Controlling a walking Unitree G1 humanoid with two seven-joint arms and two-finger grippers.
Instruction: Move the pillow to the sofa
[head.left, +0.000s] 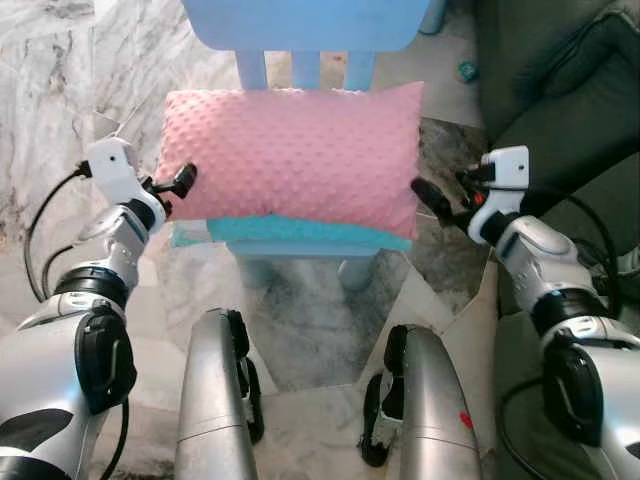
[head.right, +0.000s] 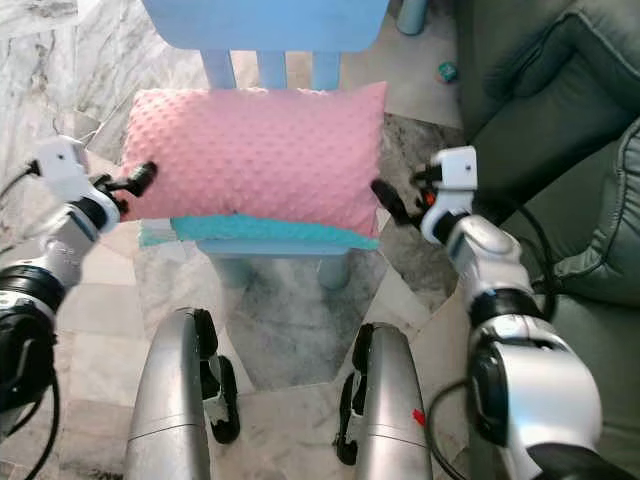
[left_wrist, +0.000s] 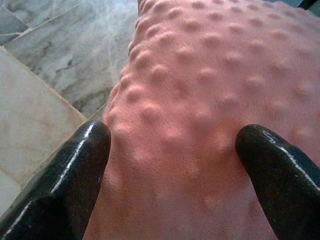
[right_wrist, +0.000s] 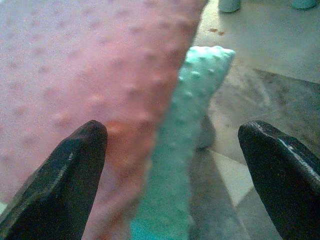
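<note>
A pink dotted pillow (head.left: 290, 155) lies on top of a teal pillow (head.left: 300, 232), both on a small blue chair (head.left: 300, 25) in front of me. My left gripper (head.left: 182, 180) is at the pink pillow's left end, open, with the pillow's surface (left_wrist: 200, 100) between its fingertips (left_wrist: 75, 165). At the pillow's right end my right gripper (head.left: 432, 198) is open too, its fingertips (right_wrist: 65, 170) spanning the edges of the pink pillow (right_wrist: 90, 75) and the teal pillow (right_wrist: 185, 150). The dark green sofa (head.right: 560, 110) stands to my right.
Marble floor (head.left: 60, 90) surrounds the chair. A small teal object (head.left: 467, 70) lies on the floor between chair and sofa. My two silver legs (head.left: 215, 400) stand just before the chair. Cables hang from both arms.
</note>
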